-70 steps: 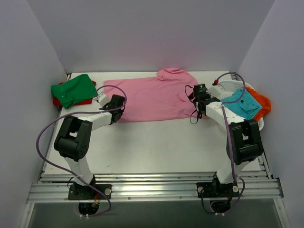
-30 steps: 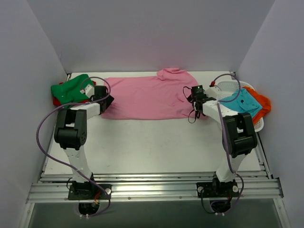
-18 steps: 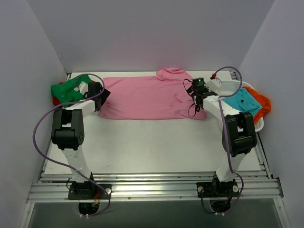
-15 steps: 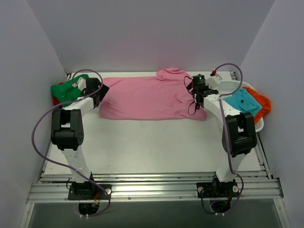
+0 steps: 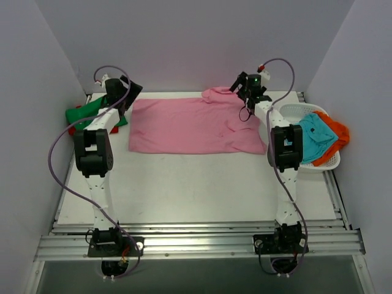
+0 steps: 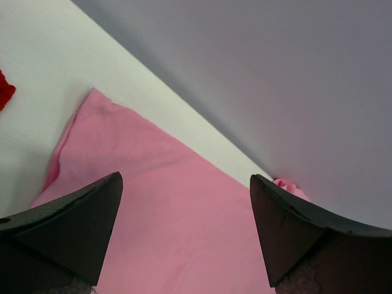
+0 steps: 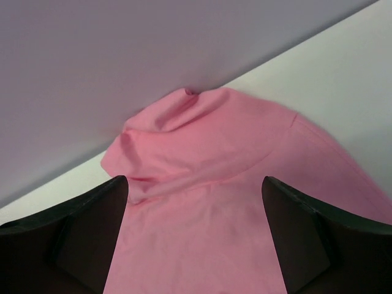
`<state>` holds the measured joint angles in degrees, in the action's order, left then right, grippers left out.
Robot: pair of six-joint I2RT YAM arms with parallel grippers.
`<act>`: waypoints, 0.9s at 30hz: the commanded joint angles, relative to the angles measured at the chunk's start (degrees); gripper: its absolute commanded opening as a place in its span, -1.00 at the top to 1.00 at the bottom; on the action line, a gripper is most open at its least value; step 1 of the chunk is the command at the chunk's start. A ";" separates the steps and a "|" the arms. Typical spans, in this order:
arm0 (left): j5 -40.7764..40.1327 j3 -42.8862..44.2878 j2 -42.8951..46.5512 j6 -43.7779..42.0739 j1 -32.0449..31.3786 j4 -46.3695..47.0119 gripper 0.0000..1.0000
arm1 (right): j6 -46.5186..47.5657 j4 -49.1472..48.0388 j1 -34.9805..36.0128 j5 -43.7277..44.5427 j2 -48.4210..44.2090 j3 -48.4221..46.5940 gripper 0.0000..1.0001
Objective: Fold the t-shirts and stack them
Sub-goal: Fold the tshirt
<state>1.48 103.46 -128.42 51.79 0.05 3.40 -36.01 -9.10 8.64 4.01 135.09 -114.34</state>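
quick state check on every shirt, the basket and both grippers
pink shirt, spread flat, collar end bunched up
green shirt, roughly folded, atop red shirt
red shirt, mostly hidden beneath
teal shirt, unfolded, in basket
orange shirt, crumpled, over basket rim
basket, upright, holding two shirts
left gripper, open, empty
right gripper, open, empty

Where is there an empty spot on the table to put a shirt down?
The wide bare table between the pink shirt and the near edge is free. Crowded spots: the green shirt at back left, and the basket at right.
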 commanded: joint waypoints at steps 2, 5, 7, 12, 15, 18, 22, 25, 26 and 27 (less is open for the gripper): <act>11.43 8.50 -9.20 0.14 2.05 1.96 -0.88 | 0.15 -6.18 -0.56 -10.07 5.79 -5.62 -0.72; 14.25 10.88 -12.29 1.12 2.32 2.84 -0.88 | -0.55 -6.28 -0.65 -12.01 8.61 -8.52 -0.72; 14.43 10.71 -12.47 1.03 1.97 3.54 -0.88 | -0.81 -7.32 -0.65 -12.18 8.70 -7.05 -0.71; 13.29 7.47 -10.54 1.03 1.79 3.28 -0.88 | -1.96 -10.31 -1.17 -11.48 6.08 1.21 -0.70; 11.80 3.16 -8.52 0.68 1.53 3.63 -0.88 | -2.84 -12.59 -1.70 -10.69 3.61 9.12 -0.69; 9.60 -1.14 -6.94 -0.02 1.09 3.19 -0.88 | -3.19 -14.36 -1.96 -10.08 1.59 15.80 -0.68; 6.35 -6.16 -3.60 -1.51 0.56 2.93 -0.88 | -3.54 -17.26 -2.05 -9.72 -1.31 24.24 -0.68; 4.15 -9.50 -1.66 -2.22 0.56 2.23 -0.88 | -4.07 -19.54 -2.05 -9.20 -4.47 31.88 -0.67; 3.80 -10.55 -1.14 -2.31 0.56 2.14 -0.89 | -4.16 -19.90 -2.05 -8.76 -5.53 33.90 -0.67; 3.45 -11.52 0.09 -2.39 0.65 1.70 -0.89 | -4.24 -20.94 -2.05 -8.15 -7.36 35.93 -0.67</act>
<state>8.64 94.54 -132.53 51.55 0.36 6.66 -39.64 -33.65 6.94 -6.37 130.87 -84.68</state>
